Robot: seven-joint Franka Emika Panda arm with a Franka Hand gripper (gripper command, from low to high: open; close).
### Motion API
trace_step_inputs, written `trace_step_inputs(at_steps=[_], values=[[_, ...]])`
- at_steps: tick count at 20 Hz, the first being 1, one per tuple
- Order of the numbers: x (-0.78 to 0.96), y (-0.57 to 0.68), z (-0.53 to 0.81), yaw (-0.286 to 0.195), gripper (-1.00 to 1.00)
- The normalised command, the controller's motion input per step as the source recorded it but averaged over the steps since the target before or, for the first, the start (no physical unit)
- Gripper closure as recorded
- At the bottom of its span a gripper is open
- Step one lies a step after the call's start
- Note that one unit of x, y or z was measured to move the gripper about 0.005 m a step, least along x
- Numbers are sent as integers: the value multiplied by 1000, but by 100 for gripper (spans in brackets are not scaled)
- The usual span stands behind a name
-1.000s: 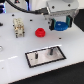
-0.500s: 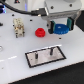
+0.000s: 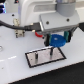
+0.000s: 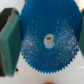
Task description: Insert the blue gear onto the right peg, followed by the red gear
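My gripper (image 3: 56, 42) is shut on the blue gear (image 3: 59, 39) and holds it just above the far right end of the black-rimmed grey plate (image 3: 35, 61). The right peg (image 3: 51, 50) stands dark and upright just under the gear. In the wrist view the blue gear (image 4: 47, 42) fills the frame, with its centre hole in the middle, between the green finger pads (image 4: 9, 42). The red gear (image 3: 38, 34) lies on the table behind the plate, partly hidden by the arm. A sliver of red (image 4: 48, 82) also shows at the wrist view's edge.
A second dark peg (image 3: 36, 57) stands on the plate toward the exterior view's left. Cables and a small fixture (image 3: 19, 33) lie at the back left. The white table (image 3: 15, 67) extends in front of the plate.
My gripper has come down and forward with the blue gear, from above the table's back right to just over the plate's right end. The red gear has not moved.
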Motion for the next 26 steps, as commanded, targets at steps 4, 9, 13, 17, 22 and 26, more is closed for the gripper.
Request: trace_step_inputs(at_steps=[4,9,13,17,22,26], values=[[240,-28,-59,0,100],[64,5,-63,0,100],[37,0,-102,0,100],[144,-7,-94,0,100],[202,-7,331,0,100],[112,-28,336,0,100]])
